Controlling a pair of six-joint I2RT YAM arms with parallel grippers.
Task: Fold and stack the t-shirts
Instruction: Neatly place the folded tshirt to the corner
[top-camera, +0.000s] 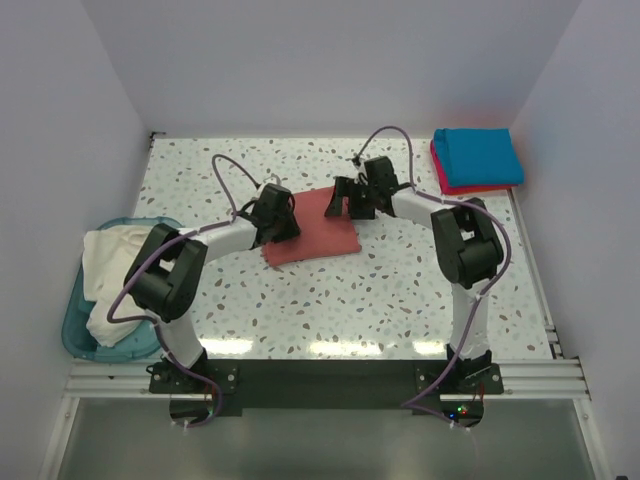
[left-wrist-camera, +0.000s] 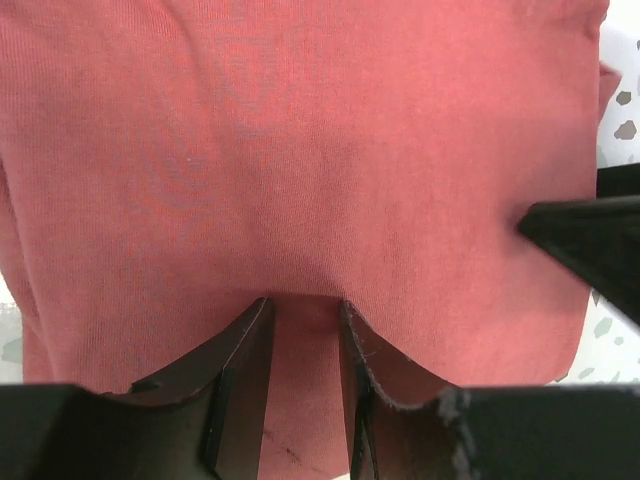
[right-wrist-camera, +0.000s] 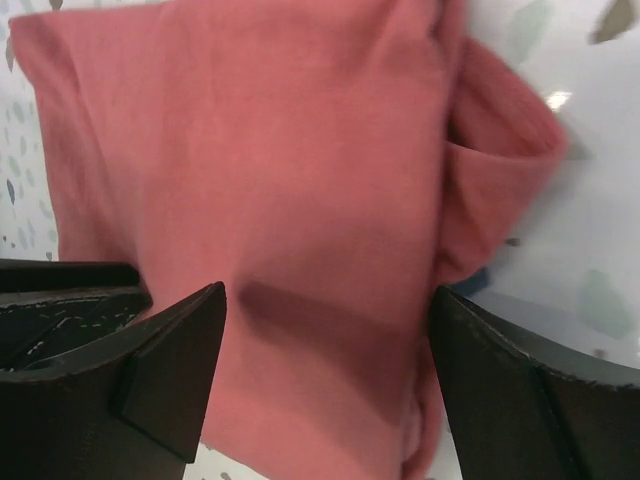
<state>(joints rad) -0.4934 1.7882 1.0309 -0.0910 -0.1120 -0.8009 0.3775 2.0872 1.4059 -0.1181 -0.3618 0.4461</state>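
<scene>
- At the centre of the speckled desk (top-camera: 400, 290) lies the brick-red t-shirt (top-camera: 312, 228), folded into a rough rectangle of soft, fine-ribbed knit.
- Left gripper (left-wrist-camera: 305, 305): jaws nearly together, apparently pressing on top of that shirt inside its edge.
- Right gripper (right-wrist-camera: 328, 295): jaws spread wide just above the cloth.
- Folded teal-blue t-shirt (top-camera: 480, 155) rests on the pinkish-red t-shirt (top-camera: 445, 183) at the far right corner.
- Light-blue plastic bin (top-camera: 75, 330) at the left edge holds the crumpled cream-white t-shirt (top-camera: 110, 280).
</scene>
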